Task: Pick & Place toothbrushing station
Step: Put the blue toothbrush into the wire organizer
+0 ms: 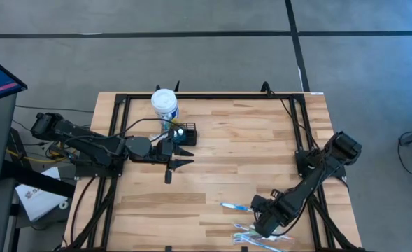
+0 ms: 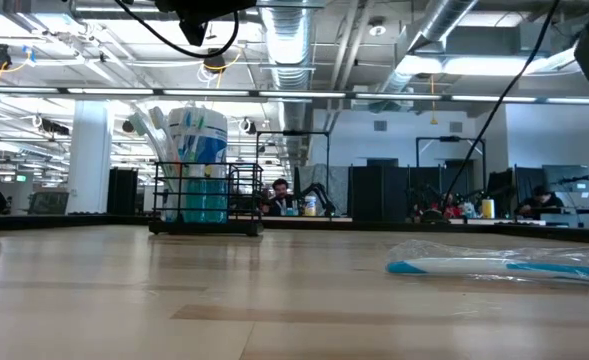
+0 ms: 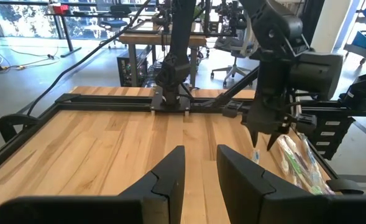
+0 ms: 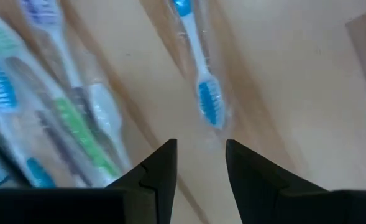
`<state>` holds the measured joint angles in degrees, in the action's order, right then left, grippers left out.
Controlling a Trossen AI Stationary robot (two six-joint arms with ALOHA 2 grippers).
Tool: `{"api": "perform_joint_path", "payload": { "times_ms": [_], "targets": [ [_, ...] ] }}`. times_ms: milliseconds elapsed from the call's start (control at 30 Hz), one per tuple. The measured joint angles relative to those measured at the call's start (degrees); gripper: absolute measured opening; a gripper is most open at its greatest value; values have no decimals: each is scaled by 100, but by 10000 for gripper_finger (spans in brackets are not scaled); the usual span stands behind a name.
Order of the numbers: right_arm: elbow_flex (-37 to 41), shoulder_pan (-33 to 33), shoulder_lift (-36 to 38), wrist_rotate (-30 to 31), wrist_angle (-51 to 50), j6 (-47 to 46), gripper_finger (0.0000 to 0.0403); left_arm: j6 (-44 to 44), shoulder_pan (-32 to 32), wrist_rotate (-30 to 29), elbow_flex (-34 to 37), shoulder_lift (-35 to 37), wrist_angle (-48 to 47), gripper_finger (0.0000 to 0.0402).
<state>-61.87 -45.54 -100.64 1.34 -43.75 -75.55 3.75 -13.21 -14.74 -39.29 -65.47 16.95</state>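
The wrapped toothbrush (image 4: 198, 68) lies just ahead of your right gripper (image 4: 200, 163), whose jaws gape empty. Its slick wrapper could slip when pinched. Your left gripper (image 3: 200, 180) waits open and empty beside the toothbrushing station (image 1: 184, 134).

On the tabletop (image 1: 219, 147) a black caddy (image 1: 183, 134) stands touching a white tub (image 1: 164, 103); the left pincer (image 1: 186, 157) is beside it, the right pincer (image 1: 256, 222) over wrapped toothbrushes (image 1: 258, 238)

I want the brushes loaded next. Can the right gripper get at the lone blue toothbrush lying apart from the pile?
Probably yes. The right gripper hangs open just above the blue toothbrush, which lies flat in clear wrap on bare table, apart from the pile.
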Motion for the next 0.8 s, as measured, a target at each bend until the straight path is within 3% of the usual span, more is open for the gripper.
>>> {"api": "perform_joint_path", "payload": {
  "times_ms": [400, 800],
  "targets": [
    [529, -28, 2, 0, 519, -101, 119, 0, 0, 0, 0, 0, 4, 87],
    [573, -9, 2, 17, 706, -52, 60, 0, 0, 0, 0, 0, 7, 87]
  ]
}}
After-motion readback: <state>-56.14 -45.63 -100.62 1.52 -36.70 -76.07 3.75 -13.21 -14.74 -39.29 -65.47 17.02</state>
